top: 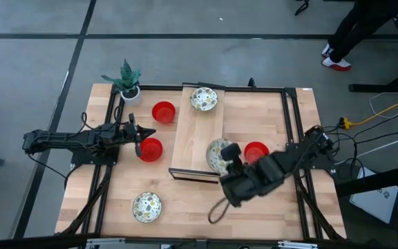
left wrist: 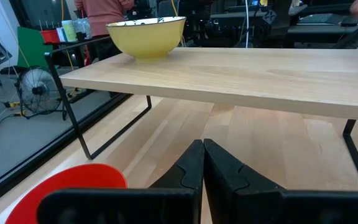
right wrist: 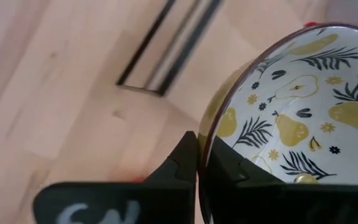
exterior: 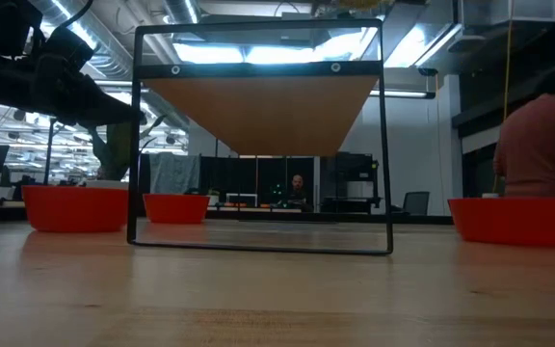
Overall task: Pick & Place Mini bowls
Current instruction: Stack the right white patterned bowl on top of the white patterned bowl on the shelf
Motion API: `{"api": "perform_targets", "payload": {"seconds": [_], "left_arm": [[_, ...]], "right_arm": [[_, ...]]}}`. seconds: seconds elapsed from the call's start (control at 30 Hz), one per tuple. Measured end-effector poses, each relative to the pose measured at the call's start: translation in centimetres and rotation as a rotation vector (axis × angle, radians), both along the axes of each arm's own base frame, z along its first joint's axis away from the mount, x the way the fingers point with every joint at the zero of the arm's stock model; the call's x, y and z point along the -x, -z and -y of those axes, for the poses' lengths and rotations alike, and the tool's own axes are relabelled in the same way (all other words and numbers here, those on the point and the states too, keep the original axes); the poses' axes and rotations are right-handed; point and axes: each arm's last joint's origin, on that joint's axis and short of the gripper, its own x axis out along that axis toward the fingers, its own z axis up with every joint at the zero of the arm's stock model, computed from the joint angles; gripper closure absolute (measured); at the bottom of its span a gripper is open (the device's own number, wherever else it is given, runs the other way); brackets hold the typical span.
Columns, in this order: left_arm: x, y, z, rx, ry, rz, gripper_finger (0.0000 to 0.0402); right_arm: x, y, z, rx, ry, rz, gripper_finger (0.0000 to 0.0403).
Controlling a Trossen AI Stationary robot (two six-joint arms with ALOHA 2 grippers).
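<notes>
High view: the right gripper (top: pixel 221 160) is pinching the patterned bowl (top: pixel 216 153) by its rim at centre frame, beside the shelf (top: pixel 197 138).

Right wrist view: its fingers are clamping that rim; placing probably comes next.

Left wrist view: the left gripper (left wrist: pixel 202 163) is waiting closed, empty, above a red bowl (left wrist: pixel 67 186) at lower left.

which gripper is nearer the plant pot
Left. The left gripper sits just below the plant pot, beside a red bowl; the right gripper is far across the table.

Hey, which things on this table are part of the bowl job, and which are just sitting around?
Job: red bowls; patterned bowls, plus one pinched by the right gripper; wooden shelf.
Sitting around: potted plant.
</notes>
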Motion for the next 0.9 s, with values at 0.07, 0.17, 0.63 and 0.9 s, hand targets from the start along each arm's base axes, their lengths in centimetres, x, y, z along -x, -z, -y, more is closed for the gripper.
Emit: {"api": "perform_targets", "payload": {"seconds": [0.07, 0.17, 0.63, 0.9], "left_arm": [[0.0, 0.0, 0.0, 0.000, 0.000, 0.000, 0.0398], [0.0, 0.0, 0.0, 0.000, 0.000, -0.001, 0.0398], [0.0, 0.0, 0.0, 0.000, 0.000, 0.000, 0.0398], [0.0, 0.0, 0.0, 0.000, 0.000, 0.000, 0.0398]], "right_arm": [[-0.5, -0.6, 1.2, 0.004, 0.006, 0.007, 0.0389], [-1.2, -1.5, 3.1, 0.014, 0.018, 0.022, 0.0389], [-2.9, -4.0, 11.2, -0.007, 0.045, 0.026, 0.0389], [-3.5, -4.0, 14.3, 0.029, 0.037, 0.013, 0.0389]]}}
